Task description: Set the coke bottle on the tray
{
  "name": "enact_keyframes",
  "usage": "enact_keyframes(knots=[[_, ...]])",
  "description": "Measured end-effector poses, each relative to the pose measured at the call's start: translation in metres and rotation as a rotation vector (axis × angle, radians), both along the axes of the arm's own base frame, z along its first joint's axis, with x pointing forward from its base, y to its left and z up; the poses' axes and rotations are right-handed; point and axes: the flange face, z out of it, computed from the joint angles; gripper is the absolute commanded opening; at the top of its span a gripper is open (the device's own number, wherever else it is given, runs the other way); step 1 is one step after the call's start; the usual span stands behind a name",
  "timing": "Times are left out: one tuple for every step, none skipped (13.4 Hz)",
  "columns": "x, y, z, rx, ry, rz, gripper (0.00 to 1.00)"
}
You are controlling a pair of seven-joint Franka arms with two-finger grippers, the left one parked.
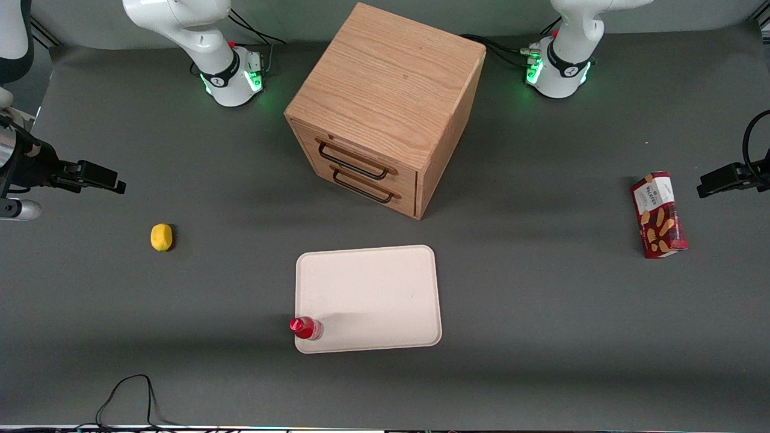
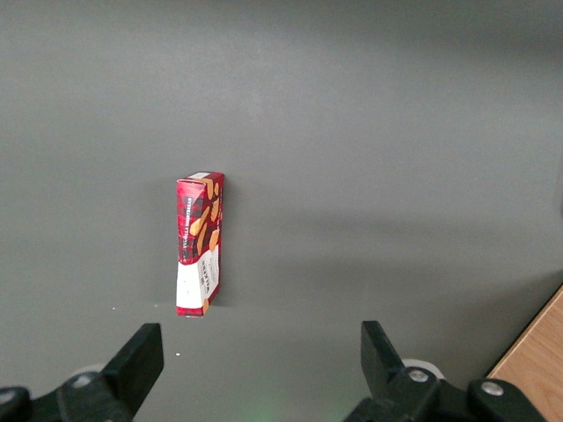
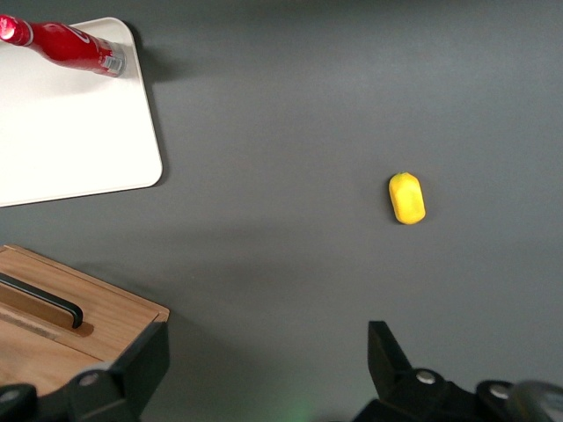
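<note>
The coke bottle (image 1: 305, 328) is small and red with a red cap. It sits on the corner of the cream-white tray (image 1: 373, 288) that is nearest the front camera, on the side toward the working arm's end. It also shows in the right wrist view (image 3: 66, 46), on a corner of the tray (image 3: 70, 132). My right gripper (image 1: 111, 182) is high over the working arm's end of the table, well away from the bottle and the tray. It is open and empty (image 3: 266, 338), with bare table between its fingers.
A wooden two-drawer cabinet (image 1: 385, 108) stands farther from the front camera than the tray; its corner shows in the wrist view (image 3: 62, 325). A yellow lemon (image 1: 161, 236) (image 3: 406, 197) lies below the gripper's area. A red biscuit box (image 1: 659, 214) (image 2: 201, 243) lies toward the parked arm's end.
</note>
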Motion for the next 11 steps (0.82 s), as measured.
enact_keyframes(knots=[[0.000, 0.000, 0.000, 0.001, 0.000, 0.006, 1.00], [0.000, 0.003, 0.000, 0.003, -0.001, 0.014, 1.00], [0.000, 0.008, 0.000, 0.004, -0.001, 0.023, 1.00], [0.000, 0.016, 0.000, 0.004, -0.001, 0.038, 1.00], [0.000, 0.024, 0.000, 0.004, 0.000, 0.052, 1.00], [0.000, 0.030, 0.000, 0.004, 0.000, 0.063, 1.00], [0.000, 0.032, 0.000, 0.004, 0.000, 0.066, 1.00], [0.000, 0.030, 0.000, 0.004, 0.001, 0.062, 1.00], [-0.002, 0.026, -0.001, 0.006, 0.011, 0.063, 1.00], [-0.004, 0.022, -0.002, 0.009, 0.027, 0.079, 1.00], [-0.006, 0.018, -0.002, 0.012, 0.039, 0.092, 1.00]])
